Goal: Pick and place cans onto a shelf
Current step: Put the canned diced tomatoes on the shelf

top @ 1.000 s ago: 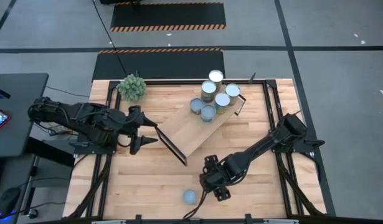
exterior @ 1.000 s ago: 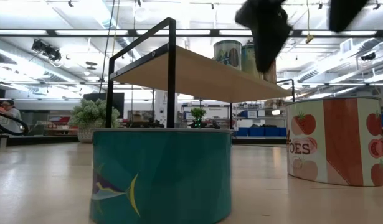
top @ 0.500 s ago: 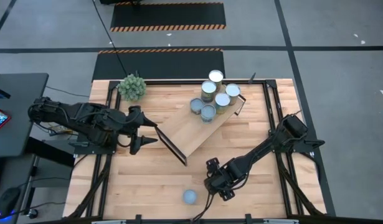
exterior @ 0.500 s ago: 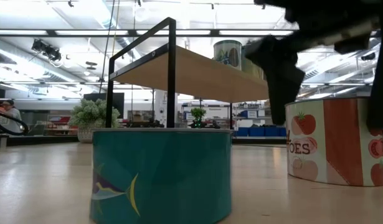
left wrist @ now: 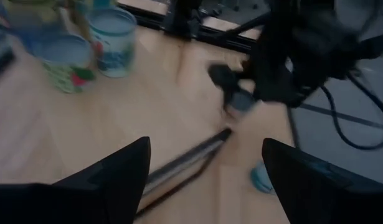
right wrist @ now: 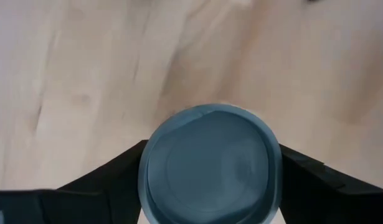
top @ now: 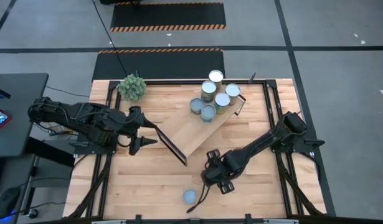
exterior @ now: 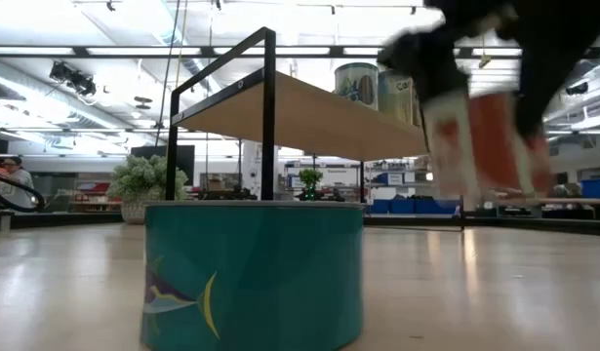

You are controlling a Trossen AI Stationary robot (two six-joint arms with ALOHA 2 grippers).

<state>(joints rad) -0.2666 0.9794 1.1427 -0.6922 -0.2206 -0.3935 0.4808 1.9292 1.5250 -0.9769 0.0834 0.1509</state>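
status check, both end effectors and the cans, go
Right end effector shut on tomato can, lifted. Left end effector open, waiting by the shelf. Teal can on table. Path clear.

The light-wood tabletop carries a long wooden shelf with black end frames, set at a slant across its middle. Six cans stand bunched on the shelf's far end. One of them stands right at that end, by the back rail. A bushy green plant sits at the back corner, well away from the shelf's near end. A lone teal can rests near the front edge.
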